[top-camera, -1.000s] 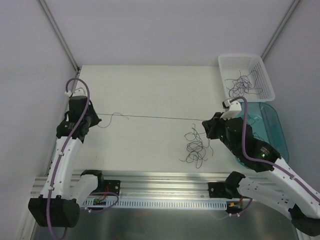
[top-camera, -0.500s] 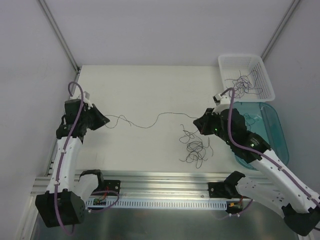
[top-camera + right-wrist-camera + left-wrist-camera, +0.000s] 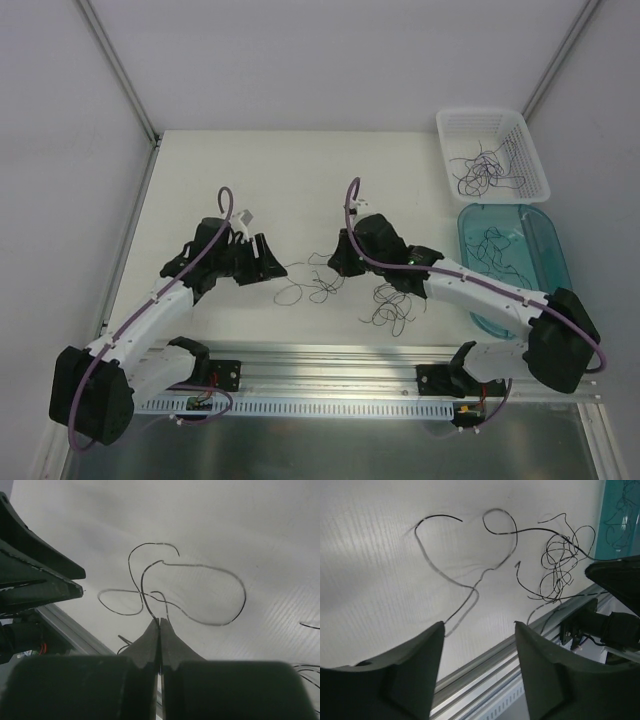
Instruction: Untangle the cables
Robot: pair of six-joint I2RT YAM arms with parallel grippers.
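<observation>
One loose cable strand [image 3: 316,287] lies in slack loops on the white table between my two grippers. My right gripper [image 3: 160,620] is shut on one end of this strand [image 3: 210,577]. In the top view the right gripper [image 3: 334,262] faces left. My left gripper [image 3: 272,263] faces right, and its jaws [image 3: 479,624] stand open with nothing between them. The strand's other end [image 3: 470,587] lies on the table and runs up to the left fingertip. A small tangled wad of cables [image 3: 392,300] sits right of the strand, also seen in the left wrist view [image 3: 560,560].
A white basket [image 3: 530,150] at the back right holds several loose strands. A teal bin [image 3: 555,262] in front of it holds more. The aluminium rail [image 3: 330,352] runs along the table's near edge. The right arm stretches over the wad.
Both arms swung inward toward the table's middle. The strand, taut between them a second ago, has gone slack into loops. The left gripper opened and let go of its end.
</observation>
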